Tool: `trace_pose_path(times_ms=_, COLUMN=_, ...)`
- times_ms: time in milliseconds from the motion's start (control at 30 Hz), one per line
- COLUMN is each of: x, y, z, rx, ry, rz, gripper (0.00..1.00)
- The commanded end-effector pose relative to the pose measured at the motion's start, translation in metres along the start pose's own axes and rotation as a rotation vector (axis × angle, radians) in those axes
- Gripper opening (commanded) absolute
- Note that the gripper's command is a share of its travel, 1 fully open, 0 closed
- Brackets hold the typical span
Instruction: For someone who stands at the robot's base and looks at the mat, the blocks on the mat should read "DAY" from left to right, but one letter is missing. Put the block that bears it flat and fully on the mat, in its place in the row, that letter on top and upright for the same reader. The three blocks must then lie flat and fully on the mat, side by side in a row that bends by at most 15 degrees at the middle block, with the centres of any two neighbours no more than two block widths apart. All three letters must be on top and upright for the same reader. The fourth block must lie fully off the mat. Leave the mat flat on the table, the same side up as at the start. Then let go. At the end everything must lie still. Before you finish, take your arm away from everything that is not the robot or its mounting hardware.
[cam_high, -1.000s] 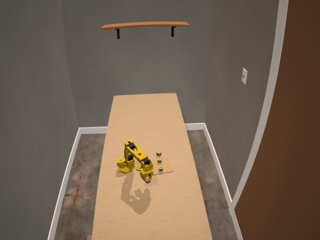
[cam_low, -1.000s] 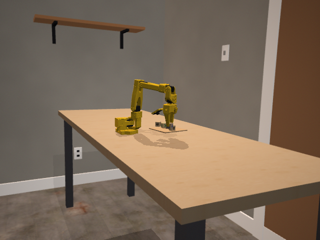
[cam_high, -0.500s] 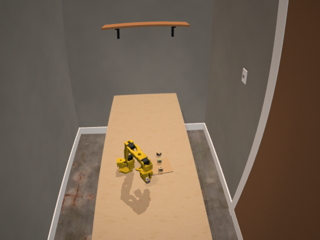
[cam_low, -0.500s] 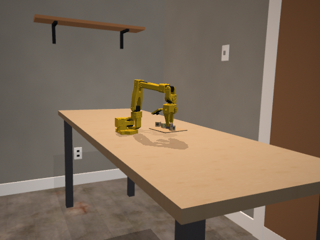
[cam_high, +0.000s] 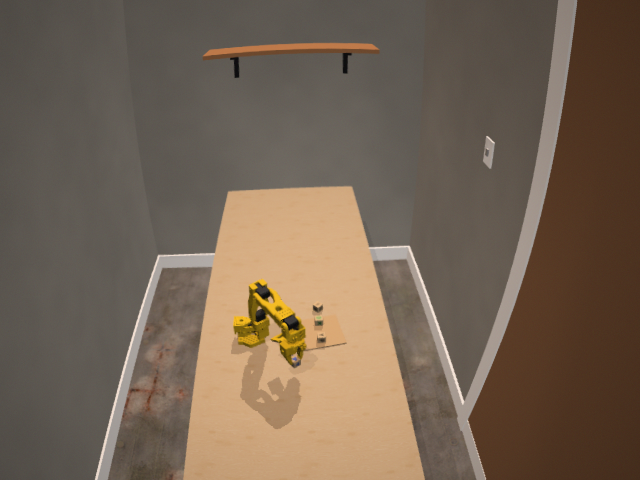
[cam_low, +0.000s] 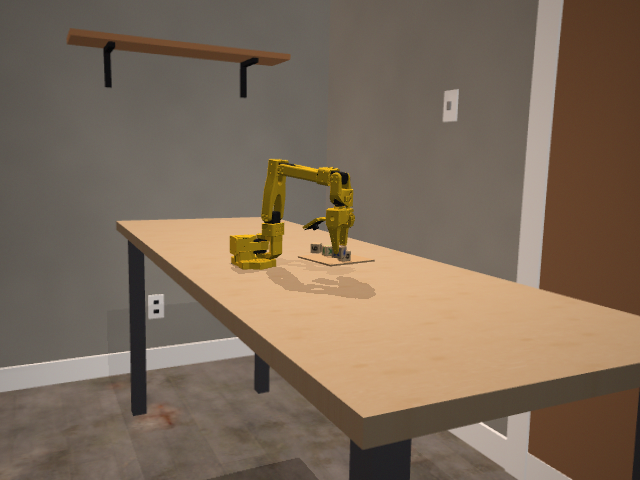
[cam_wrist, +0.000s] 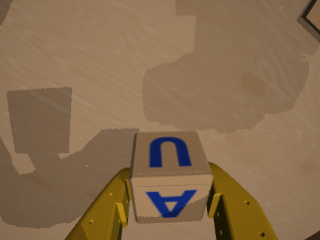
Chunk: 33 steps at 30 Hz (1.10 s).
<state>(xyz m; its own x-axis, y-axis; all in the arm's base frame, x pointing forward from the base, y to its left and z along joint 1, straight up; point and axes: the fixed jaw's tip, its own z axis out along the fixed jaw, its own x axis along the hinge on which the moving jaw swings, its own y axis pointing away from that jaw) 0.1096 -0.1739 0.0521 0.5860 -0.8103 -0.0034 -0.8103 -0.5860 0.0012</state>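
My gripper (cam_high: 294, 357) (cam_low: 341, 248) (cam_wrist: 170, 200) is shut on a block (cam_high: 295, 362) (cam_wrist: 170, 179) with blue letters. The wrist view shows a U on one face and an A, upside down there, on the face beside it. It is held above the table, off the mat (cam_high: 333, 330) (cam_low: 361, 260) (cam_wrist: 315, 19), near its front edge in the top view. A block with a green mark (cam_high: 318, 320) (cam_low: 327, 251) and a dark-lettered block (cam_high: 321, 337) stand on the mat. Another dark-lettered block (cam_high: 317, 306) (cam_low: 315, 248) stands just beyond the mat's far edge. Small letters are hard to read.
The wooden table (cam_high: 289, 232) (cam_low: 439, 320) carries the arm's base, left of the mat in the top view. The mat's corner shows at the wrist view's upper right. The arm's shadow falls on the table beneath and in front of the gripper.
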Motion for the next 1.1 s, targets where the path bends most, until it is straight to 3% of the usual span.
trace_pose_path(times_ms=0, x=0.006, y=0.001, z=-0.007, rx=0.000, ry=0.061, rz=0.000, gripper=0.00)
trace_pose_path(times_ms=1067, x=0.007, y=0.001, z=0.003, rx=0.000, ry=0.061, rz=0.000, gripper=0.00)
